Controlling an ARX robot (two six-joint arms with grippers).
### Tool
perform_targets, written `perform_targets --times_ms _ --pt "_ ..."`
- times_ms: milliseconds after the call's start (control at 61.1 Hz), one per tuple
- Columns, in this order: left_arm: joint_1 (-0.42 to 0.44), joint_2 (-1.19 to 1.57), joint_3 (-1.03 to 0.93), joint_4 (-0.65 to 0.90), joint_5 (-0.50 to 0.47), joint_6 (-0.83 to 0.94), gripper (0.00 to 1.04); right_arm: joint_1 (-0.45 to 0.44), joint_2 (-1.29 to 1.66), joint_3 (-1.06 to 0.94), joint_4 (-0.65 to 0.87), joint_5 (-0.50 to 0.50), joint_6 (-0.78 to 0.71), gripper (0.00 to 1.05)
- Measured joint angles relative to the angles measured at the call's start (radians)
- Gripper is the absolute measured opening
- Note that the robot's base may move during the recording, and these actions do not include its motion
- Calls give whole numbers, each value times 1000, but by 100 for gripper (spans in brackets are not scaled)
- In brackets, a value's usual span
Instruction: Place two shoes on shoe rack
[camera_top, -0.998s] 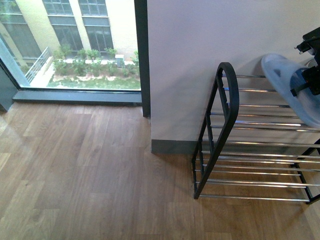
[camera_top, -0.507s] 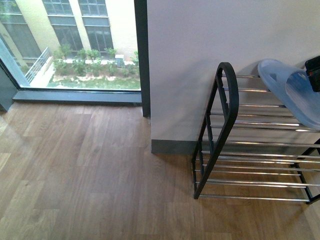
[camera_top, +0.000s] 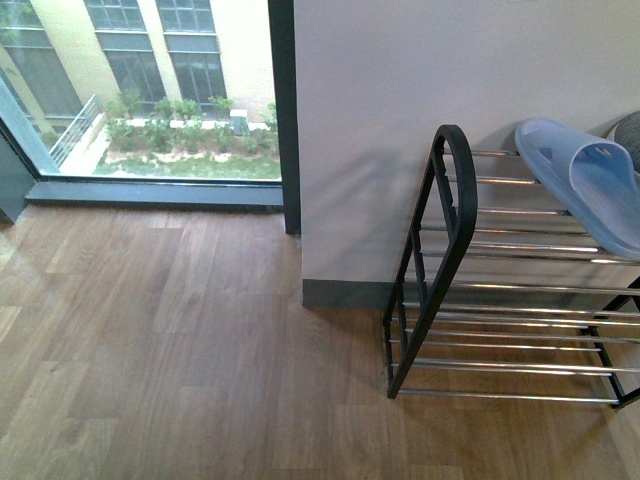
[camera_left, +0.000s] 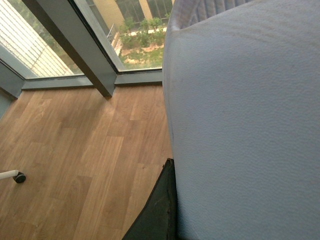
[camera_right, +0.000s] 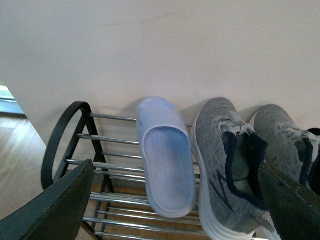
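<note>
One light blue slipper lies on the top shelf of the shoe rack, next to a grey sneaker. The right wrist view shows this same slipper resting across the chrome rods of the rack. My right gripper hangs open in front of it, with its dark fingers spread wide and touching nothing. The second light blue slipper fills most of the left wrist view. My left gripper is shut on it, and only one dark finger shows. Neither arm appears in the front view.
Two grey sneakers stand on the top shelf beside the slipper. The rack stands against a white wall, with a large floor window further left. Wooden floor spreads in front, and a small caster wheel rests on it.
The right gripper held the slipper tilted above the rack, laid it on the top shelf, let go and moved out of the front view. The slipper now lies still.
</note>
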Motion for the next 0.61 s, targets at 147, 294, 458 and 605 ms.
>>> perform_targets --times_ms 147,294,458,605 --pt "0 0 0 0 0 0 2 -49 -142 -89 14 0 74 95" --pt "0 0 0 0 0 0 2 -91 -162 -154 103 15 167 95" --pt "0 0 0 0 0 0 2 -96 -153 -175 109 14 210 95" --pt "0 0 0 0 -1 0 2 -92 -119 -238 330 -189 173 79"
